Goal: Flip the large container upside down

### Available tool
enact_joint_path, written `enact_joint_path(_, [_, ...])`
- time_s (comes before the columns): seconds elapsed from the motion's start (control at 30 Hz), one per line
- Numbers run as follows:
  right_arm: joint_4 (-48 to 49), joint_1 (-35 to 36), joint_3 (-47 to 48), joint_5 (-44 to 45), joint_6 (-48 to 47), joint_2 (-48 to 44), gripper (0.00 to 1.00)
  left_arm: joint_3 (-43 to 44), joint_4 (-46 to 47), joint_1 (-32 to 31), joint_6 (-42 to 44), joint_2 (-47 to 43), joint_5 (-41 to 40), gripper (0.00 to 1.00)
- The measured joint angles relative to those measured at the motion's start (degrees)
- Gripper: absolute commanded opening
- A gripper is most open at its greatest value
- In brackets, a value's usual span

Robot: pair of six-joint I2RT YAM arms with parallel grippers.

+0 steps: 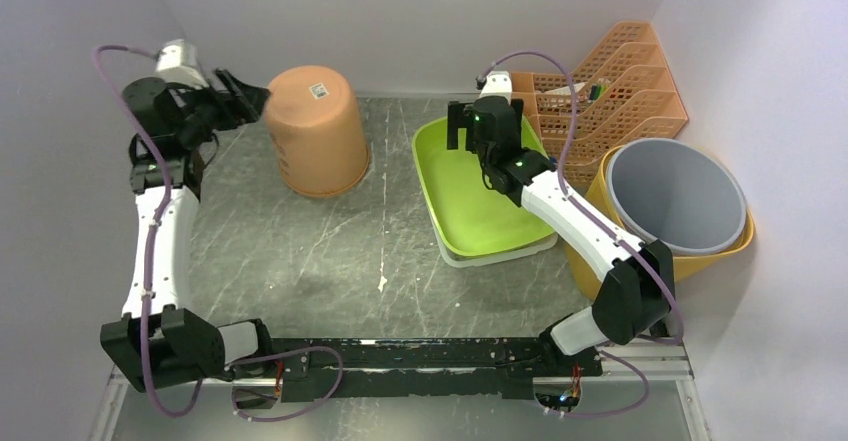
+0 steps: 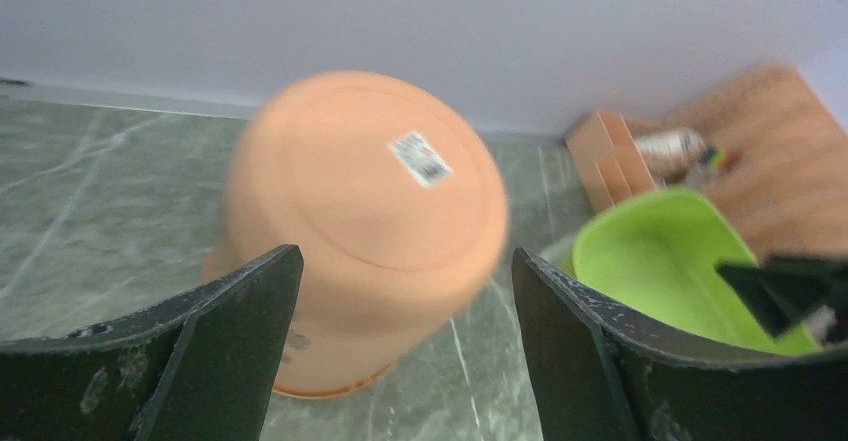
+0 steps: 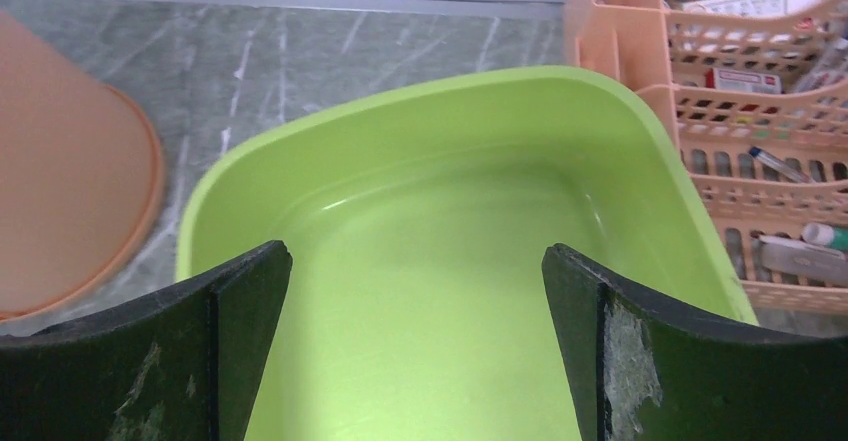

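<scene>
The left arm [image 1: 160,241] is stretched forward, the right arm [image 1: 575,216] angled inward; left gripper [image 1: 255,96] and right gripper [image 1: 484,129] are being held agape.

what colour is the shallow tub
Lime green; the tub shows best in the right wrist view.

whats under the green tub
A white tub sits under the green tub. Only its rim shows, along the near edge. The rest of it, and anything below, is covered.
</scene>
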Motion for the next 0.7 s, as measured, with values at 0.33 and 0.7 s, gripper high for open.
enact_joint_path(0.33, [-1.1, 7.3, 5.5, -8.6, -2.2, 4.3, 1.00, -1.5, -7.2, -18.4, 7.8, -4.0, -2.0, 0.88])
enact_joint_path(0.7, [2.1, 11.3, 16.8, -15.2, -3.8, 22.4, 1.00, -2.9, -8.4, -18.4, 8.3, -14.5, -4.7, 0.88])
